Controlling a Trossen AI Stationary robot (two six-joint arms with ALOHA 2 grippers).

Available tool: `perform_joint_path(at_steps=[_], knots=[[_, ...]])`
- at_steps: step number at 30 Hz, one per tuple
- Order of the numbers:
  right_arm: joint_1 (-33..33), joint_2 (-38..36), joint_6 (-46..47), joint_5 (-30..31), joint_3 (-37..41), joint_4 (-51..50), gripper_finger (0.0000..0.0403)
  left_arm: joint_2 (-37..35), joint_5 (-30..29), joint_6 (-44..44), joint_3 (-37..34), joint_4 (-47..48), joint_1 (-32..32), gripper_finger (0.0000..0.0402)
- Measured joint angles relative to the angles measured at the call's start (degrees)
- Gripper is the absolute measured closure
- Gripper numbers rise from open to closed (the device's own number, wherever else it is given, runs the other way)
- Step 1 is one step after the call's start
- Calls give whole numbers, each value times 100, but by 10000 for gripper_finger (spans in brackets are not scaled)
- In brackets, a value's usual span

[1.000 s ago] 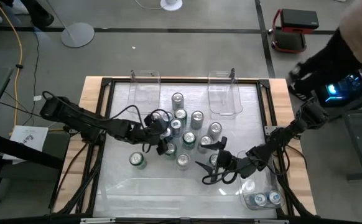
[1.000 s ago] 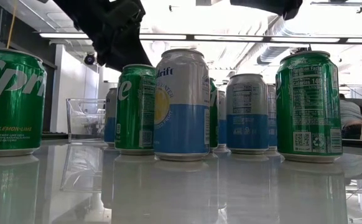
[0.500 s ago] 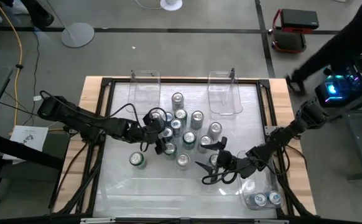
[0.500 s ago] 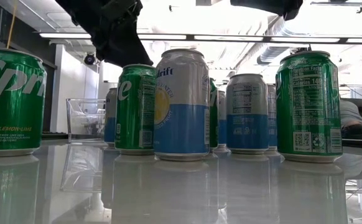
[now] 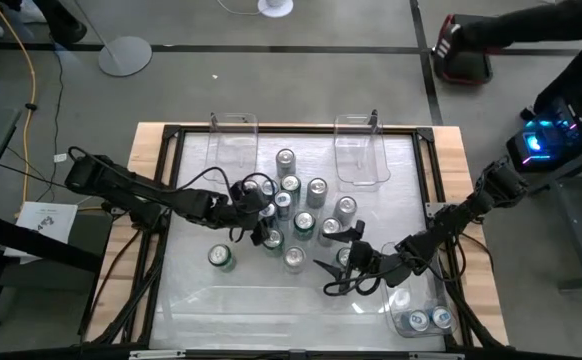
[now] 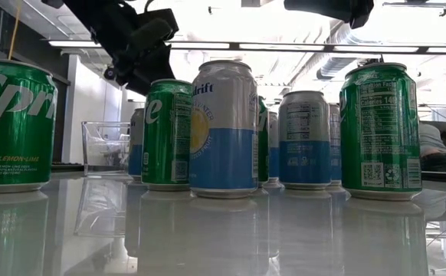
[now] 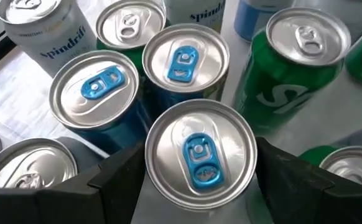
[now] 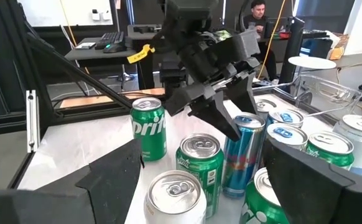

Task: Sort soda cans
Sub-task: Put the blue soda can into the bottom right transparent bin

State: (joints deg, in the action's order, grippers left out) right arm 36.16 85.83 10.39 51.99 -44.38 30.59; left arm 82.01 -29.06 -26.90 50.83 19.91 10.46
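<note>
I see left gripper open, straddling a blue-tab can in the cluster, not clamped. Right gripper open, empty, near clear bin.

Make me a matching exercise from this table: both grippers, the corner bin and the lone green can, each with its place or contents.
1 left gripper
2 right gripper
3 corner bin
4 lone green can

A holds two cans
B apart, left of the cluster
C open above the cluster's left side
D open at the cluster's near right

Pairs: 1-C, 2-D, 3-A, 4-B
</note>
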Motion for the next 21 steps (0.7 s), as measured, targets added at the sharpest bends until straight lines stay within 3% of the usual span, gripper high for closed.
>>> perform_joint_path(at_steps=[8,13,21], knots=[[0,-1,12,-5,0,-52,82,138,333,3,0,-49,0,131],[31,0,11,31,0,-72,82,297,281,174,11,-69,86,154],[362,1,-160,692,0,91,82,252,133,526,-4,-164,236,191]])
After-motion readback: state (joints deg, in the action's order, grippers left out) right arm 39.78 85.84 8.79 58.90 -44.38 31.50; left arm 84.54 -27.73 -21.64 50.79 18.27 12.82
